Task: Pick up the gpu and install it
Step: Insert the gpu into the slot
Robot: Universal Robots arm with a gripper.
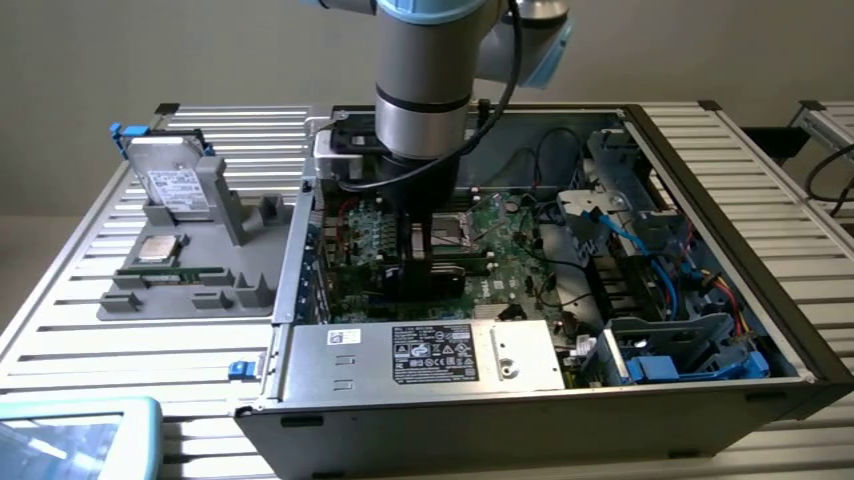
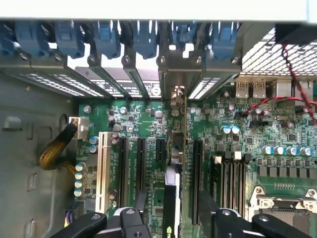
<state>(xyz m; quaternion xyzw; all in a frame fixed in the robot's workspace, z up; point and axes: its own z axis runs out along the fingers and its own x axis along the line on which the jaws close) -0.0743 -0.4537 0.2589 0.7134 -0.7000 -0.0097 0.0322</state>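
The gpu [image 2: 172, 198] stands upright and edge-on between my fingers, its black face on a green board. Its metal bracket [image 2: 177, 94] reaches the rear slot openings of the case. My gripper [image 2: 172, 218] is open around the gpu, one finger on each side of the card. In the exterior view the gripper [image 1: 424, 245] hangs low inside the open computer case, with the gpu [image 1: 434, 275] under it over the expansion slots of the motherboard [image 1: 514, 235]. I cannot see how deep the card sits in the slot.
Black expansion slots [image 2: 122, 168] and a white slot [image 2: 102, 168] lie beside the card. The power supply [image 1: 427, 355] sits at the case front and blue cables [image 1: 694, 290] at the exterior view's right. A grey tray [image 1: 194, 260] holding a drive [image 1: 174, 185] stands at the exterior view's left.
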